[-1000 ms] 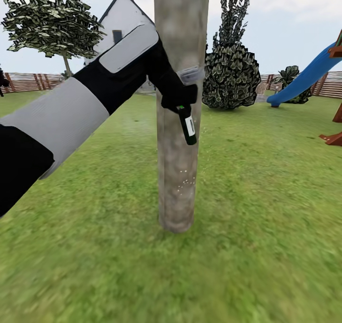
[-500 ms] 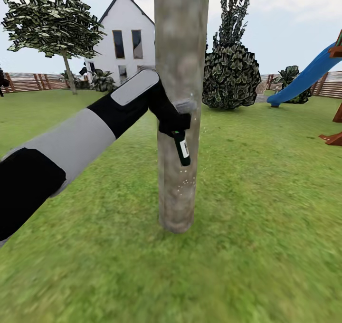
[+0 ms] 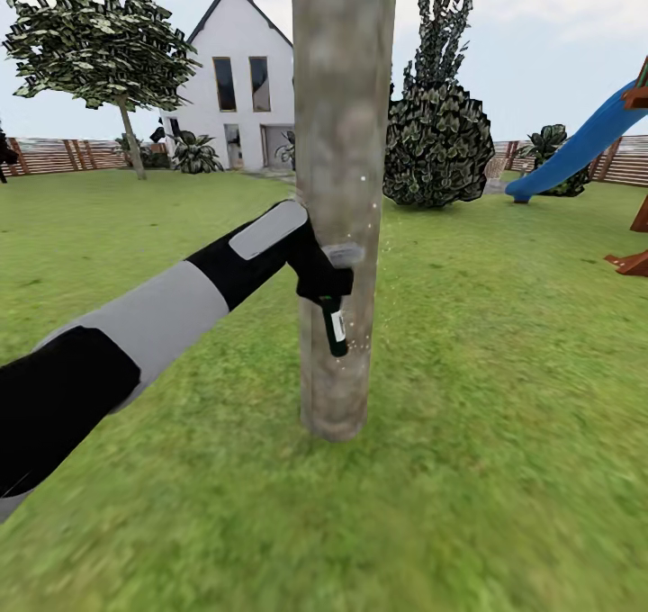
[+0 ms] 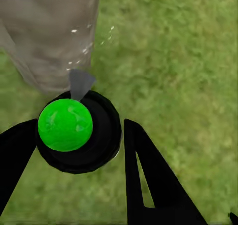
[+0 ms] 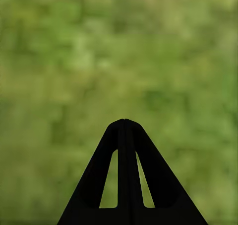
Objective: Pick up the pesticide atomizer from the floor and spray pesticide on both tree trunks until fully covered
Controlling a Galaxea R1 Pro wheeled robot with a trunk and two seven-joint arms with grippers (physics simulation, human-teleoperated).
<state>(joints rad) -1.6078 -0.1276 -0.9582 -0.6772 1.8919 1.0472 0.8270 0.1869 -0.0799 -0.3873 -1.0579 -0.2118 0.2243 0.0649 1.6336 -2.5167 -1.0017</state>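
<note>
A thick mottled grey-brown tree trunk (image 3: 344, 144) rises straight ahead of me from the lawn. My left gripper (image 3: 329, 290) is shut on the pesticide atomizer (image 3: 335, 328), a small black bottle with a white label hanging upright against the trunk's lower half. Tiny white pesticide specks (image 3: 360, 346) dot the bark beside it. In the left wrist view the atomizer's green top (image 4: 65, 124) sits between the black fingers (image 4: 148, 180), with the trunk (image 4: 49, 31) and specks (image 4: 84, 48) just beyond. My right gripper (image 5: 124, 121) is shut on nothing above blurred grass.
Behind the trunk stand a white house (image 3: 238, 81), a thin-trunked leafy tree (image 3: 99, 40), a dark bush (image 3: 438, 135) and a brown slatted fence (image 3: 54, 155). A blue slide (image 3: 576, 153) and wooden play tower (image 3: 634, 261) are at the right. Open lawn surrounds the trunk.
My left arm has dropped lower along the trunk with the atomizer in it, uncovering the house behind. The camera has not moved.
</note>
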